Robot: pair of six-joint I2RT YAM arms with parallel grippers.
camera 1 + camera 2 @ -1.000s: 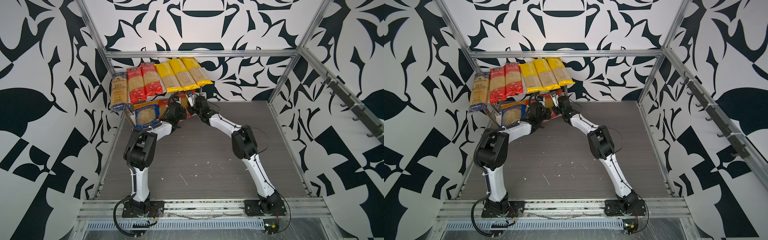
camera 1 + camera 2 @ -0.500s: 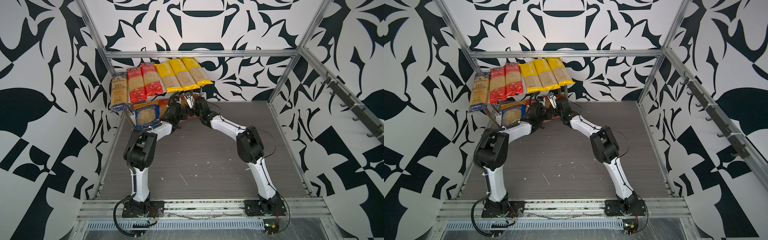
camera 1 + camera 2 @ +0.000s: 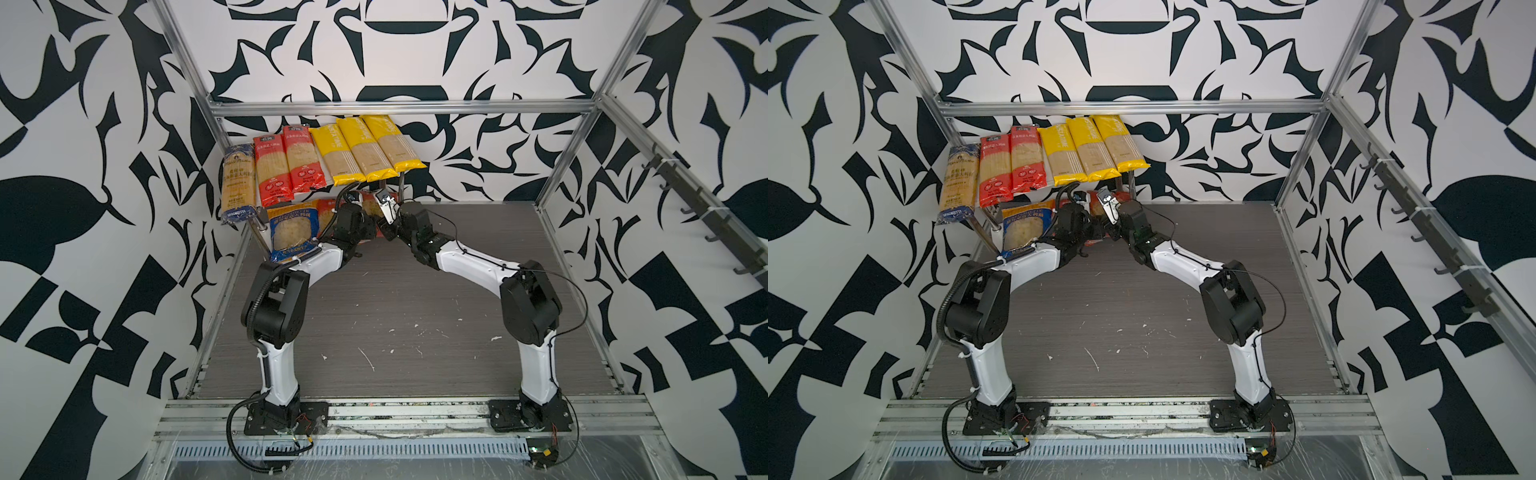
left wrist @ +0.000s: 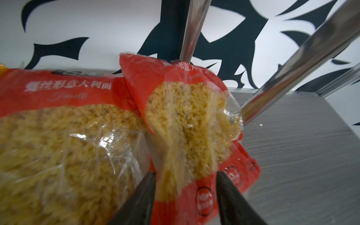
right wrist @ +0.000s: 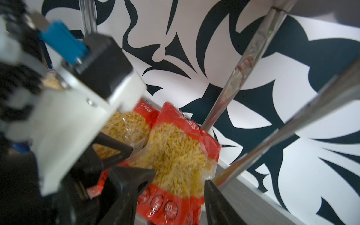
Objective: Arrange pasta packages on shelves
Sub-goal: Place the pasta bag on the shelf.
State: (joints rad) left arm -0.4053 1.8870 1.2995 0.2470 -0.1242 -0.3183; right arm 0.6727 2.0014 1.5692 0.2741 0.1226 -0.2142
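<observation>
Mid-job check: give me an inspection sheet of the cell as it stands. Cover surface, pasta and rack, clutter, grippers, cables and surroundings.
Surface: dark grey wood-grain tabletop, bare in front of the rack.
Job's things: upper white shelf board carries six spaghetti packs side by side: blue pack, two red packs, three yellow packs. The lower tier holds a blue-orange windowed bag and two red-orange fusilli bags, overlapping, one against a shiny metal post.
Clutter: white flecks only.
Grippers: left gripper and right gripper open at the post-side bag.
Cables: black corrugated hose on left arm; thin black wire loops off right arm.
Surroundings: black-and-white patterned walls, aluminium frame rails, black hooks.
</observation>
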